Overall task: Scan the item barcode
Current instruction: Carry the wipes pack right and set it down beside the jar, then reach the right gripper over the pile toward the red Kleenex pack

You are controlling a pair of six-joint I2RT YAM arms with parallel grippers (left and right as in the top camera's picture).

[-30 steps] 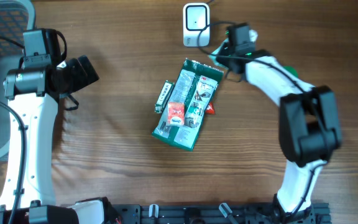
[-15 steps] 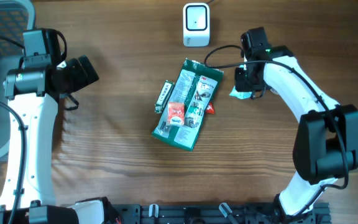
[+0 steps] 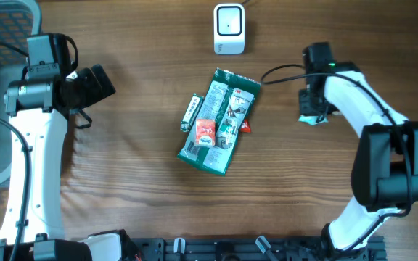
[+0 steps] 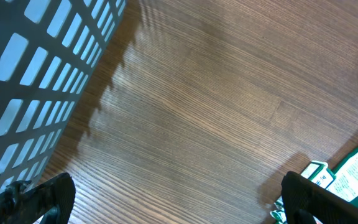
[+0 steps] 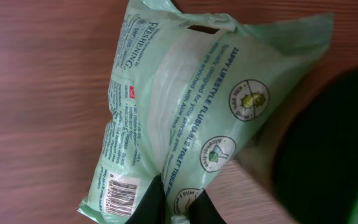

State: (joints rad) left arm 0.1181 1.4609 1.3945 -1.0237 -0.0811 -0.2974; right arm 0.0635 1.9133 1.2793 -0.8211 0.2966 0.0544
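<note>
Having been carried rightward, away from the scanner, the green tissue packet is kept clamped in the right gripper; its scan is judged likely done. The left gripper is held wide open, empty.

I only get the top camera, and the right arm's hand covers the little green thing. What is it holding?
Observer: A pale green packet of flushable wipes. The right gripper pinches it at one edge.
Operator: Does it have those stripy lines you scan?
Observer: Yes, a barcode is printed at the packet's corner, close to the fingers.
Operator: Is the other hand holding something too?
Observer: No. The left gripper is wide open and empty above the table.
</note>
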